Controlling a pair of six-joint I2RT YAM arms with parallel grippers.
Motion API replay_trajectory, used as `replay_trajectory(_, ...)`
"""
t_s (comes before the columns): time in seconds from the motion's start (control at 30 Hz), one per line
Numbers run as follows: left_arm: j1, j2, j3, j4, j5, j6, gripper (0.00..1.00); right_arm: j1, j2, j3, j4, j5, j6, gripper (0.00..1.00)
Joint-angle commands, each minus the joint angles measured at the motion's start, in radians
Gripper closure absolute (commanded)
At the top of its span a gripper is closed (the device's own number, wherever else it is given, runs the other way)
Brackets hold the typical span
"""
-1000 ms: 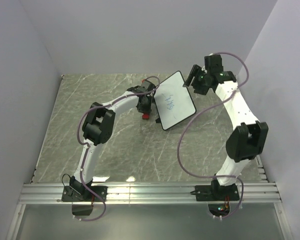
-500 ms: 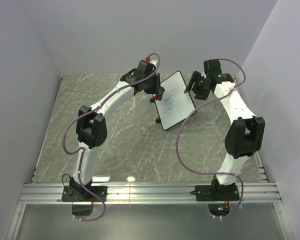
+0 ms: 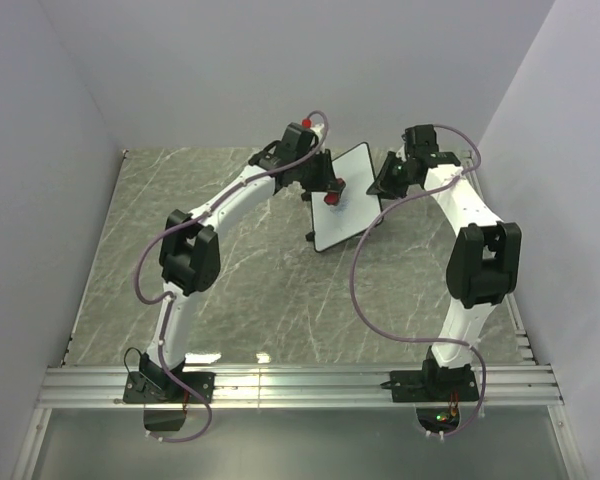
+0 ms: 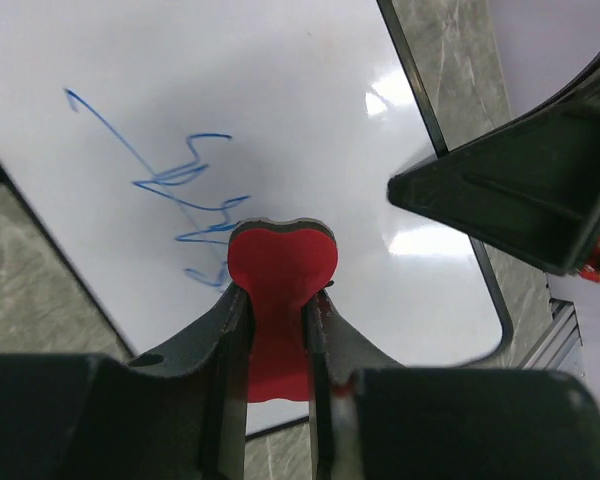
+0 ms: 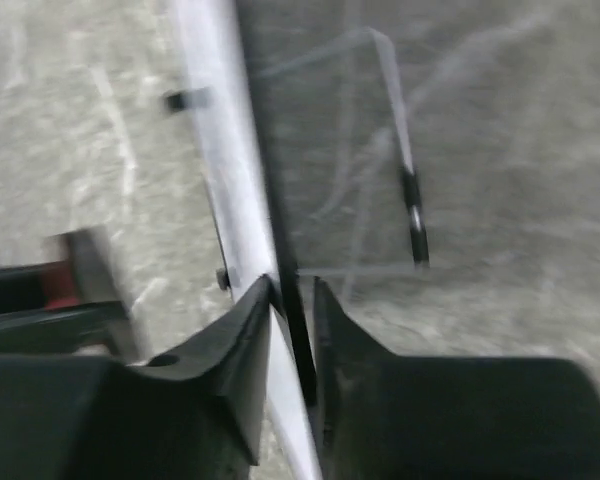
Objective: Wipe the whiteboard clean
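The whiteboard (image 3: 348,212) stands tilted at the back of the table, with blue scribbles (image 4: 185,185) on its white face (image 4: 280,110). My left gripper (image 3: 329,191) is shut on a small red block (image 4: 281,268), which hangs just over the lower scribbles. My right gripper (image 3: 382,184) is at the board's right edge. In the right wrist view its jaws (image 5: 292,290) are closing round the board's thin black rim (image 5: 230,180), though that frame is blurred. The board's black stand (image 5: 412,210) shows behind it.
The grey marbled tabletop (image 3: 230,290) is bounded by white walls at the back and on both sides. An aluminium rail (image 3: 300,385) runs along the near edge at the arm bases. My right gripper's black body (image 4: 525,195) looms over the board's right side in the left wrist view.
My left arm lifted the red block off the table and swung it over the board's face. My right gripper moved in and began closing on the board's right edge; the board shifted slightly.
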Motion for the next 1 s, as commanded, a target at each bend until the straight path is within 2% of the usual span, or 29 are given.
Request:
replay_trajectory(0.0, -0.027, 0.040, 0.041, 0.051, 0.042, -0.022, 1.00, -0.002, -0.009, -0.034, -0.010, 0.041, -0.021, 0.78)
replay_trajectory(0.03, -0.036, 0.048, 0.043, 0.052, 0.036, -0.022, 1.00, -0.002, -0.014, -0.040, -0.010, 0.042, -0.022, 0.86)
replay_trajectory(0.23, -0.073, 0.114, 0.063, 0.037, -0.030, -0.021, 1.00, -0.002, -0.048, -0.063, -0.016, 0.039, -0.033, 1.00)
replay_trajectory(0.47, -0.074, 0.171, 0.049, -0.004, -0.181, -0.005, 1.00, -0.002, -0.141, -0.161, -0.001, 0.024, -0.036, 1.00)
replay_trajectory(0.53, -0.053, 0.186, 0.038, -0.001, -0.185, 0.005, 1.00, -0.002, -0.175, -0.192, -0.003, 0.019, -0.035, 1.00)
replay_trajectory(0.87, 0.012, 0.278, 0.058, 0.068, -0.075, 0.047, 1.00, 0.036, -0.272, -0.303, -0.006, -0.010, -0.036, 1.00)
replay_trajectory(0.97, 0.004, 0.234, 0.035, 0.110, 0.002, 0.028, 1.00, 0.047, -0.272, -0.319, -0.006, -0.002, -0.038, 1.00)
